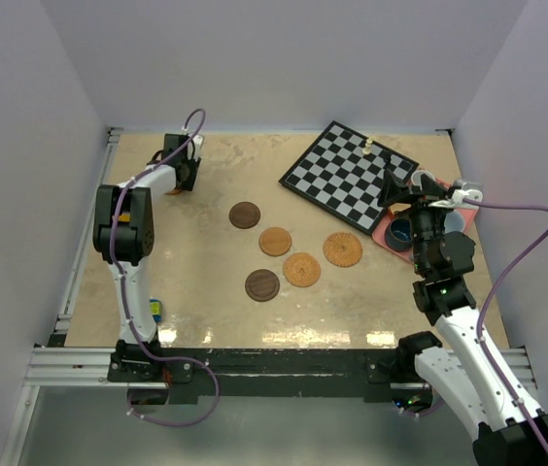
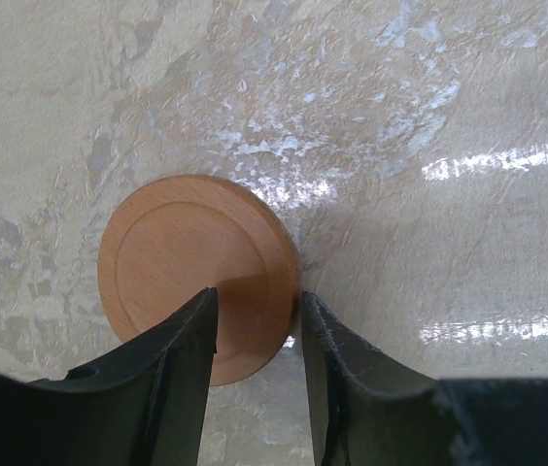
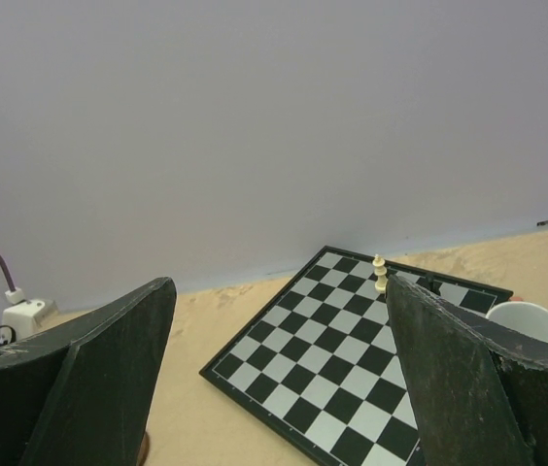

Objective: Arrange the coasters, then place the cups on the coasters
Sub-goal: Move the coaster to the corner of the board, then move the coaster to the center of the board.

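An orange-tan coaster (image 2: 177, 252) lies flat on the table at the far left. My left gripper (image 2: 256, 294) hangs over its right part with the jaws apart. One finger covers the disc and the other stands at its rim. Five more coasters lie mid-table: dark brown (image 1: 244, 215), tan (image 1: 275, 241), two patterned tan (image 1: 301, 269) (image 1: 342, 249), dark brown (image 1: 261, 284). The cups sit at the right, a dark blue one (image 1: 400, 233) and a white one (image 3: 524, 320) among them. My right gripper (image 3: 279, 282) is wide open in the air above them, holding nothing.
A chessboard (image 1: 350, 175) with a white piece (image 1: 367, 146) lies at the back right. The pink tray (image 1: 388, 233) holding the cups sits beside it. A small blue-and-yellow object (image 1: 155, 311) rests near the left arm's base. White walls enclose the table.
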Controlling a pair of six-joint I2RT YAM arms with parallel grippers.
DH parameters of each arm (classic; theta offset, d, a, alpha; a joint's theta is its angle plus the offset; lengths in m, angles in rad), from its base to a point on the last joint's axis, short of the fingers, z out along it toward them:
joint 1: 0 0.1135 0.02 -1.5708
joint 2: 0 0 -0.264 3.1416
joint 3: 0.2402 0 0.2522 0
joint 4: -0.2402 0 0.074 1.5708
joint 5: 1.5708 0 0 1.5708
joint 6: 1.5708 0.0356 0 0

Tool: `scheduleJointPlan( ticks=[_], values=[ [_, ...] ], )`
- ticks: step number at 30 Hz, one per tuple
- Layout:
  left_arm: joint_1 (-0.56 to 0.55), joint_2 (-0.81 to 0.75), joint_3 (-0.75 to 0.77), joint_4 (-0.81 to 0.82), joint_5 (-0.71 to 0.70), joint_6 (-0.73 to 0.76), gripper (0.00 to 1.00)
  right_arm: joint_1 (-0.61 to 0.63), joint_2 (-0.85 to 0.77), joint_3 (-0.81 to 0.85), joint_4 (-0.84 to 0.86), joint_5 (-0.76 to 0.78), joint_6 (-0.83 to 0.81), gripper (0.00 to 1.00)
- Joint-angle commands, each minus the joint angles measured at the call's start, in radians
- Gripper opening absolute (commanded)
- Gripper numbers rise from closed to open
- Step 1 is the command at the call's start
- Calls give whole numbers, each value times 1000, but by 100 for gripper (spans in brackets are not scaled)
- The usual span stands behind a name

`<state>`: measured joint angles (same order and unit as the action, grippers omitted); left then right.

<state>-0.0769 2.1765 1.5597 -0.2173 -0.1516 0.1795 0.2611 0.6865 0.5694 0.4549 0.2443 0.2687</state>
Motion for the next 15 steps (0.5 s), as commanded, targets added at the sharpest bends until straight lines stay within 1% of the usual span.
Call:
scheduleJointPlan(
  ticks=[1, 6, 10, 14, 15],
  values=[
    [9, -29, -3, -14, 17, 3, 45, 3, -4, 0, 19, 10, -2, 95],
    [8, -101, -3, -1, 64, -2, 47, 3, 13, 1, 24, 3, -5, 95],
    [6, -173, -3, 22, 113, -17, 57, 3, 36, 9, 25, -14, -10, 95],
    [3, -244, -13, 50, 147, -31, 63, 3, 47, 9, 27, -22, -16, 95],
    [2, -260, -12, 52, 174, -37, 65, 3, 51, 9, 27, -26, -19, 95]
  ],
)
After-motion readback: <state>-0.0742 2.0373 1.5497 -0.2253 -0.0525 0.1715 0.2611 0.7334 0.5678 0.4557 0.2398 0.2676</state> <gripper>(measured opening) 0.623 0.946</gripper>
